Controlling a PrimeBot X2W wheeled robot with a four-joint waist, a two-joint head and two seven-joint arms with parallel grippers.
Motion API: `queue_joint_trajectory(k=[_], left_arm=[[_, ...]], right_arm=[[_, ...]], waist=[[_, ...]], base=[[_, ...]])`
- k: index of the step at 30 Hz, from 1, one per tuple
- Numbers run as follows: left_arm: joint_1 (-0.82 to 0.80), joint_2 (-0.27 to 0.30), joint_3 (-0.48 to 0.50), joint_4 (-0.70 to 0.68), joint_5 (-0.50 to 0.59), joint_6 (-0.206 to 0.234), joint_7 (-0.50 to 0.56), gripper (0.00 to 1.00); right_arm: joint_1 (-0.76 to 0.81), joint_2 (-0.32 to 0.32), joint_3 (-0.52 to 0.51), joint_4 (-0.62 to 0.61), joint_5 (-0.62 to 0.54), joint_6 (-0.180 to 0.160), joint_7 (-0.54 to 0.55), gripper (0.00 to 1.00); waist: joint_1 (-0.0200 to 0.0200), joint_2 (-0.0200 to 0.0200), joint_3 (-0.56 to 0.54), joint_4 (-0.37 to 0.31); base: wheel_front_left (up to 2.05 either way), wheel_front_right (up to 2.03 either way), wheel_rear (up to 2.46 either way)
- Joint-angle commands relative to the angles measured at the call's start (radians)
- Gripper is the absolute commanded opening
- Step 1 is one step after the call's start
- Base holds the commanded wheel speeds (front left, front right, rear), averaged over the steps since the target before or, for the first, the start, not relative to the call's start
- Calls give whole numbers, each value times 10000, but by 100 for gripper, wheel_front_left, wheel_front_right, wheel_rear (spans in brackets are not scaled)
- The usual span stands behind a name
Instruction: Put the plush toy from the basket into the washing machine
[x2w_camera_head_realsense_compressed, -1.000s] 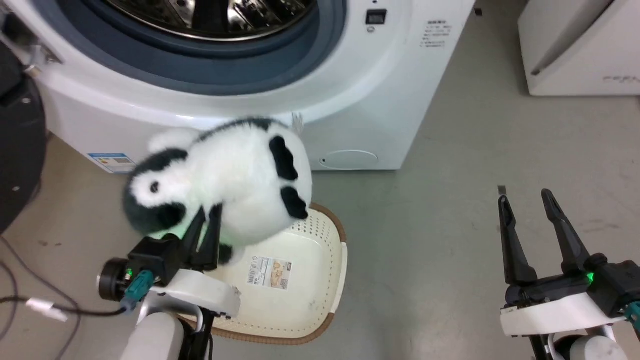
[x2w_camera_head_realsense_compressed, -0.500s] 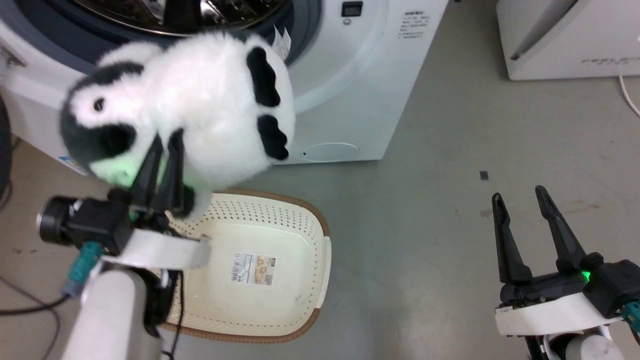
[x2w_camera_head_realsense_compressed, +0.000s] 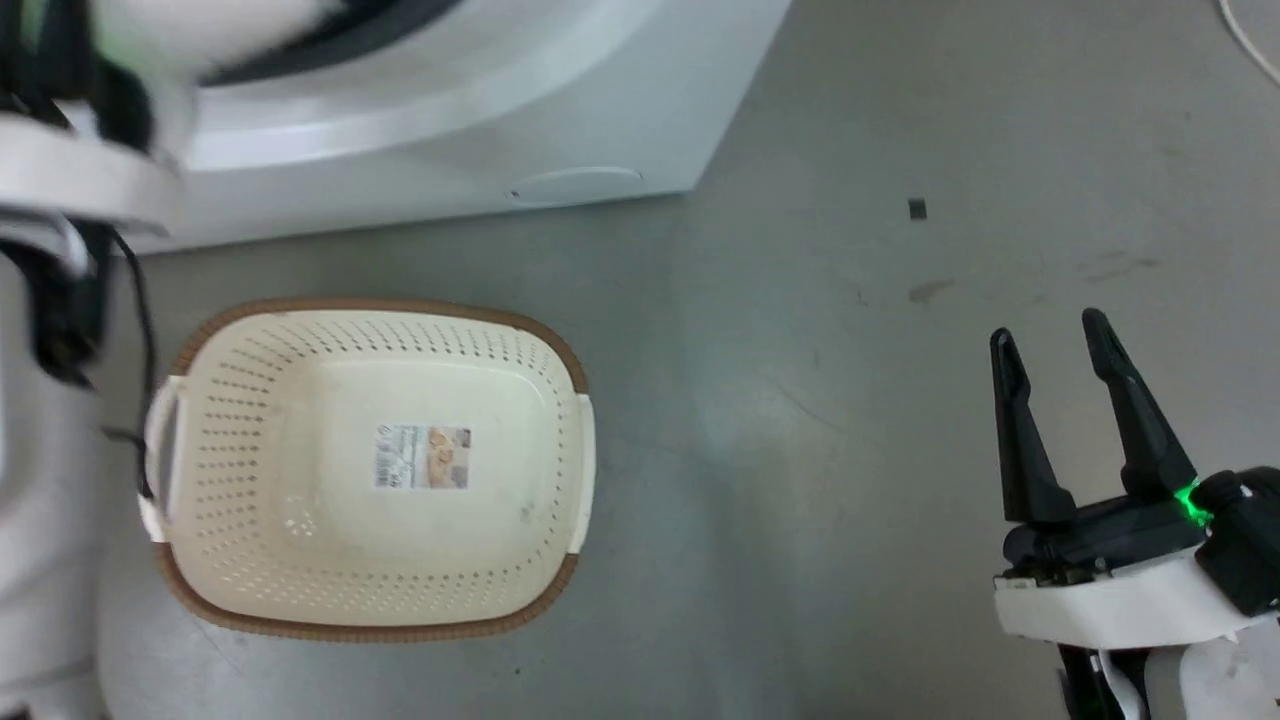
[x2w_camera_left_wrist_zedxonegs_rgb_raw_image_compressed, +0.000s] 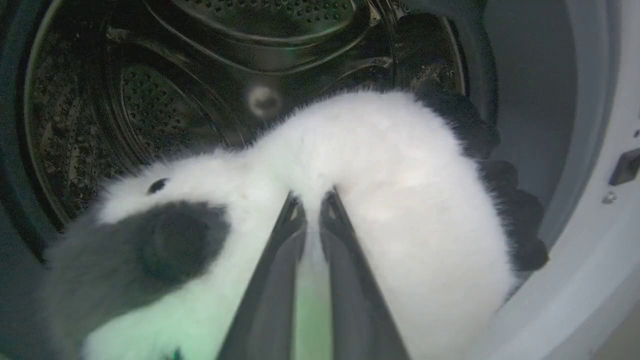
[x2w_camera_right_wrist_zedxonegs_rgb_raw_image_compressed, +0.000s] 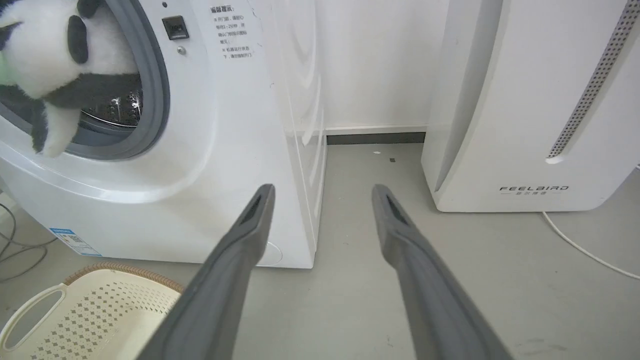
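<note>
The left end effector (x2w_camera_left_wrist_zedxonegs_rgb_raw_image_compressed: 312, 202) is nearly closed, its two dark fingers pinching a fold of white fur on the plush toy (x2w_camera_left_wrist_zedxonegs_rgb_raw_image_compressed: 400, 190). In the left wrist view the fingers rise from 6 o'clock to the centre. The toy spreads across the lower half, with its head and black eye patch toward 8 o'clock and its black limbs toward 3 o'clock. Behind it is the dark perforated drum (x2w_camera_left_wrist_zedxonegs_rgb_raw_image_compressed: 150, 100) of the washing machine (x2w_camera_right_wrist_zedxonegs_rgb_raw_image_compressed: 225, 125), from 9 to 1 o'clock.

The right end effector (x2w_camera_head_realsense_compressed: 1048, 332) is wide open and holds nothing. It hangs above the grey floor (x2w_camera_head_realsense_compressed: 800, 400) at 4 o'clock of the head view, well apart from everything else.

The right wrist view shows the toy from outside, which the left wrist view cannot. At 10 o'clock the toy sits in the mouth of the round porthole, and one pale limb hangs down over the grey gasket (x2w_camera_right_wrist_zedxonegs_rgb_raw_image_compressed: 155, 100). Whether it touches the gasket cannot be told. That view also takes in a white appliance lettered FEELBIRD (x2w_camera_right_wrist_zedxonegs_rgb_raw_image_compressed: 525, 100) at 2 o'clock, with a pale cable (x2w_camera_right_wrist_zedxonegs_rgb_raw_image_compressed: 585, 250) on the floor beside it.

In the head view the basket (x2w_camera_head_realsense_compressed: 380, 305) stands on the floor at 8 o'clock, just in front of the washing machine's base. It holds nothing but the label sticker (x2w_camera_head_realsense_compressed: 422, 457) on its inner bottom. A blurred pale part of the left arm (x2w_camera_head_realsense_compressed: 70, 180) crosses 10 o'clock.
</note>
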Motion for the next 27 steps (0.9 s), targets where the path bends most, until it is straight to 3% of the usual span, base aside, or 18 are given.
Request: queue_joint_trajectory(k=[1, 3, 12, 18, 26, 27], left_arm=[[-686, 232, 35, 189, -114, -52, 39, 0], [-2357, 689, 20, 1190, -409, -130, 421, 0], [-5314, 1593, -859, 3911, -235, -204, 894, 0], [-6429, 1847, -2056, 5407, -274, -216, 1329, 0], [-7069, 2155, -4049, 6330, -1561, -219, 1486, 0], [-7138, 2215, -4165, 6427, -1660, -219, 1359, 4]], right_arm=[[-173, -6, 5, -97, 79, -9, -46, 100], [-302, -6, 101, -228, 151, -9, -46, 100], [-594, -6, 342, -309, 315, -9, -46, 100], [-721, -6, 513, -330, 404, -9, -46, 100], [-802, -6, 578, -269, 513, -9, -46, 100], [-820, -6, 578, -255, 525, -9, -46, 100]], waist=[[-1, 0, 649, -377], [-1, 0, 1193, -571], [-1, 0, 2035, -964], [-1, 0, 2507, -1133], [-1, 0, 2750, -1085], [-1, 0, 2739, -1073]], base=[[0, 0, 0], [0, 0, 0], [0, 0, 0], [0, 0, 0], [0, 0, 0], [0, 0, 0]])
